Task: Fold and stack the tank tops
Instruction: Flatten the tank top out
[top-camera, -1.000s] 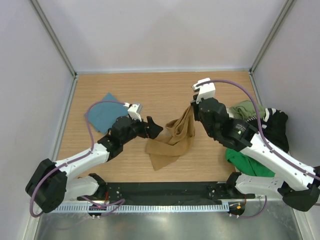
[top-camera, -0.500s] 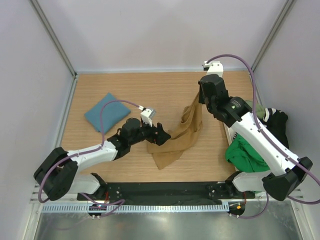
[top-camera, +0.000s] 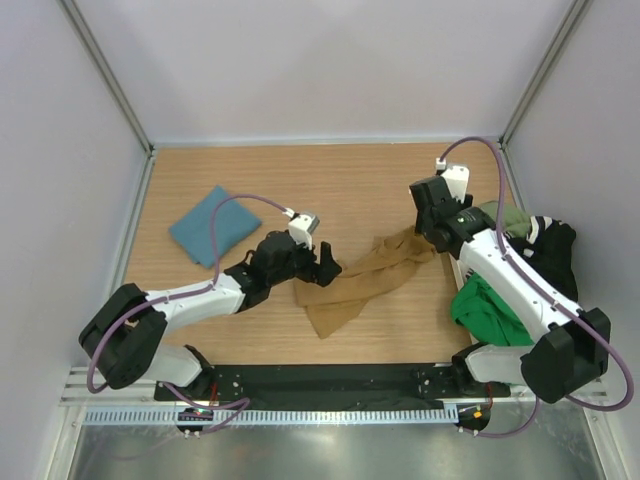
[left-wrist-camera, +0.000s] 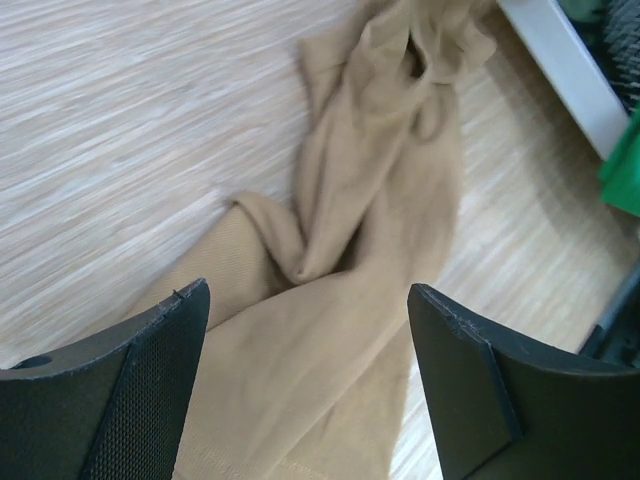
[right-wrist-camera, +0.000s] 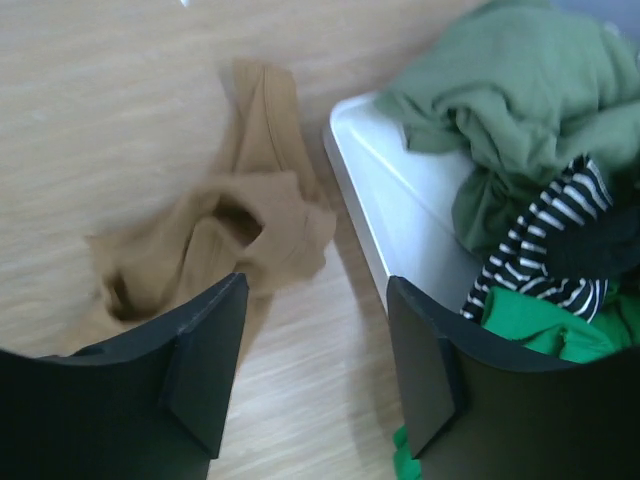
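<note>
A tan brown tank top (top-camera: 372, 274) lies crumpled in a long strip across the middle of the table, also seen in the left wrist view (left-wrist-camera: 385, 190) and the right wrist view (right-wrist-camera: 235, 225). My left gripper (top-camera: 327, 268) hovers open over its near left part, fingers either side of the cloth (left-wrist-camera: 310, 395). My right gripper (top-camera: 428, 230) stands open just above the top's far right end, nothing between its fingers (right-wrist-camera: 315, 375). A teal blue tank top (top-camera: 213, 226) lies folded at the left.
A white bin (right-wrist-camera: 400, 215) at the table's right edge holds an olive top (top-camera: 498, 217), a bright green one (top-camera: 487, 308) and black and striped cloth (top-camera: 550, 248). Grey walls close in the table on three sides.
My right gripper opened and let go of the tan top, which dropped from hanging to lying on the table. The right arm swung right; the left gripper crept right over the cloth.
</note>
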